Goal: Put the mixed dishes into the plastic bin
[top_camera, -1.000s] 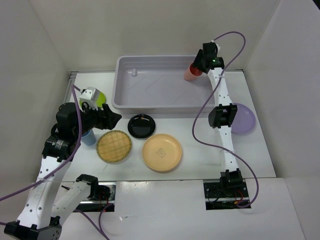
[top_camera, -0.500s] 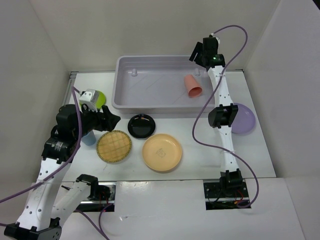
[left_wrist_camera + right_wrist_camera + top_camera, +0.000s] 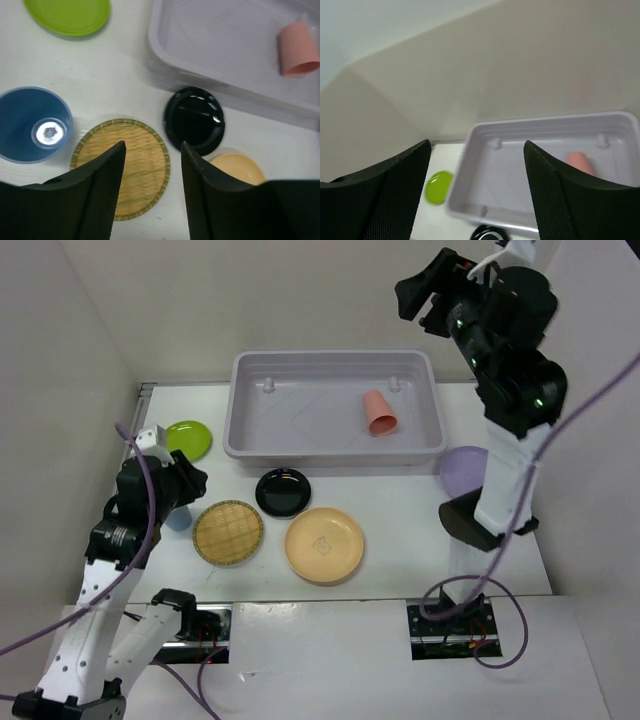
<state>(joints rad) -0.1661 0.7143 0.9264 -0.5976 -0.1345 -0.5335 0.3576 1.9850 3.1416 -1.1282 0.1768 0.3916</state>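
Observation:
The plastic bin (image 3: 334,452) stands at the back of the table. A salmon-red cup (image 3: 380,412) lies on its side inside it. Left of the bin lies a lime green plate. In front of the bin lie a glossy black plate (image 3: 283,490), a tan woven plate (image 3: 228,532) and a peach-orange plate (image 3: 324,544). A lavender plate (image 3: 462,468) is partly hidden behind the right arm. A blue cup (image 3: 32,125) stands upright left of the woven plate. My left gripper (image 3: 152,150) is open and empty above the woven plate (image 3: 122,167). My right gripper (image 3: 477,147) is open, empty and high above the bin (image 3: 470,165).
White walls close in the table on the left, back and right. The right arm's lower links (image 3: 495,500) stand over the table's right side, by the lavender plate. Purple cables hang from both arms.
The right gripper let go of the salmon cup, which now lies in the bin, then rose high above the bin. The left arm drew back to the left, uncovering the green plate.

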